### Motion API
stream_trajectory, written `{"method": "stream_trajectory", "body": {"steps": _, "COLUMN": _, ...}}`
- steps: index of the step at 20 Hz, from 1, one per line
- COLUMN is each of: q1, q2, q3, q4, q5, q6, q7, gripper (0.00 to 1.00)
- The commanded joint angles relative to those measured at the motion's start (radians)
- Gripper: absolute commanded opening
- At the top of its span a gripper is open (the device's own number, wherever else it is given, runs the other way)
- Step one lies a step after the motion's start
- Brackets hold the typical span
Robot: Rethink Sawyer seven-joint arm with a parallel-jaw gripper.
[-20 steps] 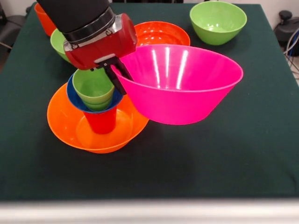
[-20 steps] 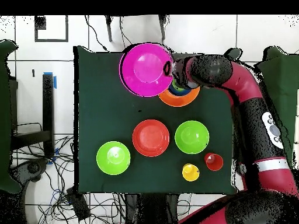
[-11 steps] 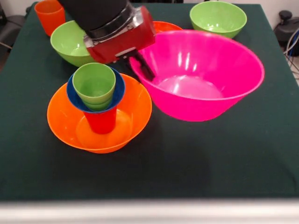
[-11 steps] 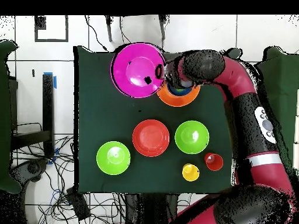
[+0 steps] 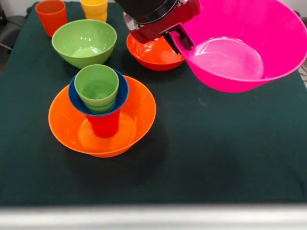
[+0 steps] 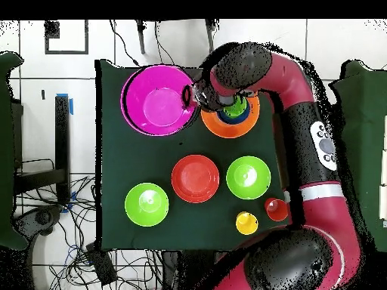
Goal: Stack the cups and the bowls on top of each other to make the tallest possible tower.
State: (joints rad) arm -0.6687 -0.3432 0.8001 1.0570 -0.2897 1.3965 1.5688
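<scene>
The tower stands in the large orange bowl (image 5: 140,111) (image 6: 225,130): a red cup (image 5: 103,125), a small blue bowl (image 5: 122,91) on it, and light green cups (image 5: 97,86) nested on top. My gripper (image 5: 179,39) (image 6: 190,96) is shut on the left rim of the large pink bowl (image 5: 240,52) (image 6: 157,100) in the front view. It holds that bowl tilted in the air, up and to the right of the tower in the front view, clear of it.
A light green bowl (image 5: 84,42) (image 6: 248,177) and a red-orange bowl (image 5: 152,53) (image 6: 195,178) sit behind the tower. An orange cup (image 5: 50,15) (image 6: 277,209) and a yellow cup (image 5: 94,7) (image 6: 246,223) stand at the far edge. Another green bowl (image 6: 147,204) shows in the overhead view.
The gripper has carried the pink bowl up and away from the tower, to the right in the front view. The bowl is still tilted, its mouth mostly up.
</scene>
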Motion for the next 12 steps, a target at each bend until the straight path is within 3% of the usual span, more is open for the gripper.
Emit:
{"method": "stream_trajectory", "body": {"steps": 1, "q1": -0.027, "q2": 0.064, "q3": -0.019, "q4": -0.095, "q5": -0.034, "q6": -0.002, "q7": -0.209, "gripper": 0.00}}
{"method": "stream_trajectory", "body": {"steps": 6, "q1": -0.058, "q2": 0.077, "q3": -0.002, "q4": -0.098, "q5": -0.068, "q6": -0.023, "q7": -0.324, "gripper": 0.00}}
{"method": "stream_trajectory", "body": {"steps": 12, "q1": -0.071, "q2": 0.082, "q3": -0.008, "q4": -0.114, "q5": -0.095, "q6": 0.023, "q7": -0.351, "gripper": 0.00}}
